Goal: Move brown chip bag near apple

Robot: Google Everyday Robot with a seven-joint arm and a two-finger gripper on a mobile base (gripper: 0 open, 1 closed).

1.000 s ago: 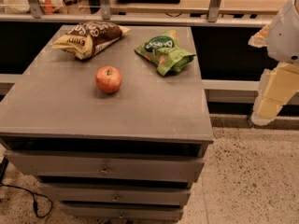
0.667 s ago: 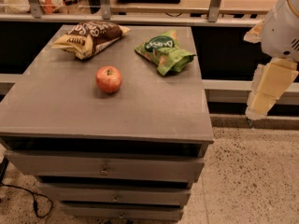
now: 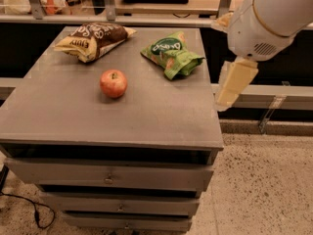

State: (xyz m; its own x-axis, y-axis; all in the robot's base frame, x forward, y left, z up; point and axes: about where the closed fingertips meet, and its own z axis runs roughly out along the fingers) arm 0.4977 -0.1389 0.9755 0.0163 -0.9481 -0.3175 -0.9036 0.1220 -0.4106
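Arm swung in from right since a second ago. Brown chip bag untouched, back-left of table; apple apart, mid-table. Gripper just off right edge, carrying nothing; spread wide. Whole move left.

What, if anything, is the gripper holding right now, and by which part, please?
Nothing: the gripper hangs off the right edge of the drawer cabinet, apart from the brown chip bag lying at its back left.
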